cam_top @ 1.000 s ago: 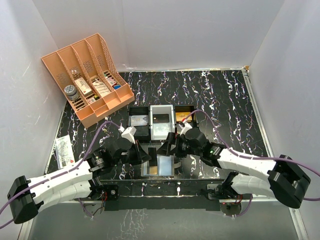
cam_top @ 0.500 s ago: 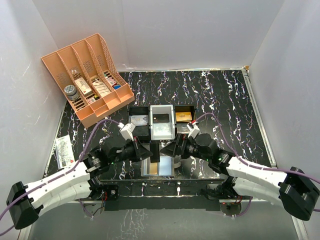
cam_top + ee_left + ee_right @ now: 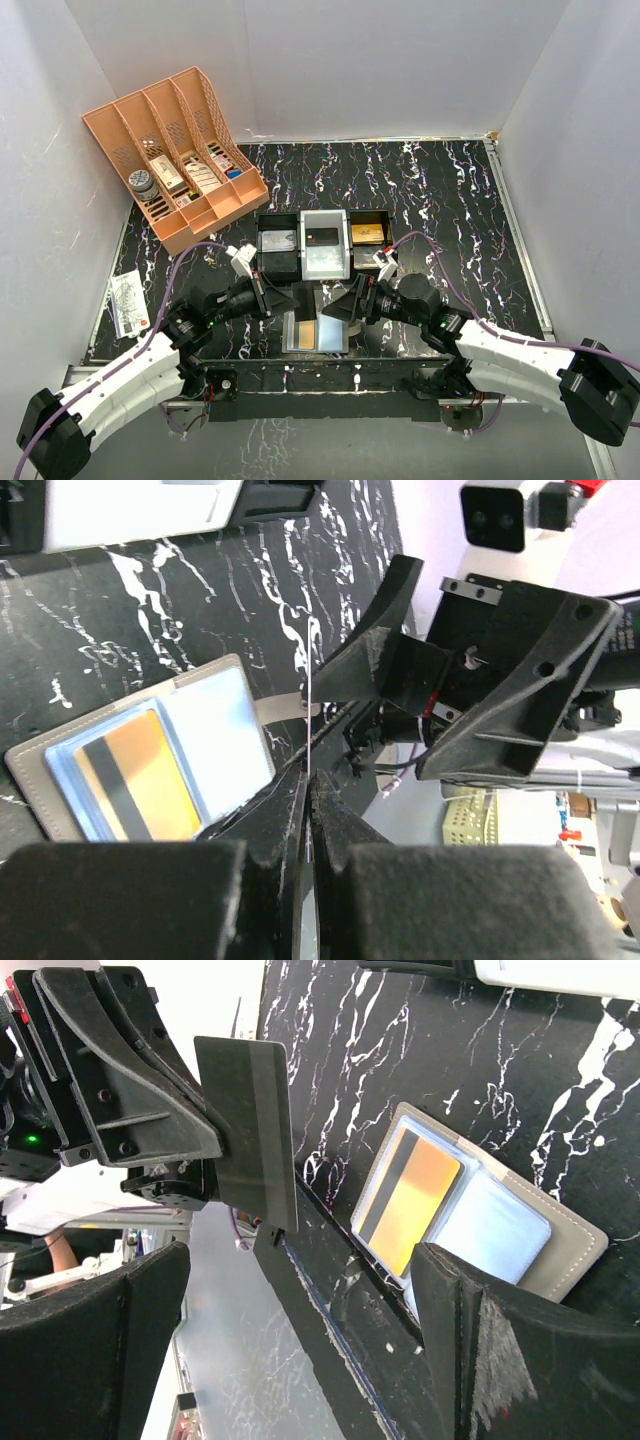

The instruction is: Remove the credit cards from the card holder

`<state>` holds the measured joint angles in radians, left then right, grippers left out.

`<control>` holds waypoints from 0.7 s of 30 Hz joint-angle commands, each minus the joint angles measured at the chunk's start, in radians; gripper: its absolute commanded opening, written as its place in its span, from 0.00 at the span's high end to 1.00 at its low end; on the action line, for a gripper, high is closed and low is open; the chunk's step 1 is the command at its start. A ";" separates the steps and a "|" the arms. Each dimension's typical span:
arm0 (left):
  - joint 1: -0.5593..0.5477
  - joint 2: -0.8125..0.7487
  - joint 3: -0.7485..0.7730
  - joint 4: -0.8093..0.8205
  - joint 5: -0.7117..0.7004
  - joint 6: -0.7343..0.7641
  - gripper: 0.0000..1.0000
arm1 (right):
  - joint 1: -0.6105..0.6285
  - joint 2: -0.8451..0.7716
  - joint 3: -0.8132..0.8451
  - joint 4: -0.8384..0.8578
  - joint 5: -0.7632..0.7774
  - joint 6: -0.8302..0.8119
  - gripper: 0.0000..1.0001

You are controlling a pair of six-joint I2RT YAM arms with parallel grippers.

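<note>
Card holder [image 3: 225, 730] is laid open and flat on the worktop near its front edge; grey border, shiny pale-blue pockets, small side tab. Gold-orange card [image 3: 150, 780] with dark stripe is seen tucked in one pocket; the other pocket is seen plain pale blue. Dark grey card [image 3: 250, 1130] is held upright above the worktop, clear of the holder, pinched by the left fingers [image 3: 180, 900].

The card holder [image 3: 316, 335] lies open on the bench [image 3: 450, 200] near me, between my left hand [image 3: 288, 300], which holds a credit card [image 3: 250, 1130] up, and my right hand [image 3: 342, 304]. The trays [image 3: 305, 245] sit behind it, the rack [image 3: 175, 160] back-left.
</note>
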<state>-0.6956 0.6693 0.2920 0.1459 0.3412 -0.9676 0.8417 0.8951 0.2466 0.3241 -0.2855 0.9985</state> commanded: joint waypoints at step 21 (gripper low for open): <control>0.005 0.018 -0.022 0.215 0.160 -0.084 1.00 | -0.098 0.129 0.134 0.239 -0.277 0.033 0.43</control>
<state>-0.6956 0.7097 0.2829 0.3317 0.4770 -1.0256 0.7456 1.0256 0.3370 0.4625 -0.5304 1.0164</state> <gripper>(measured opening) 0.009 0.598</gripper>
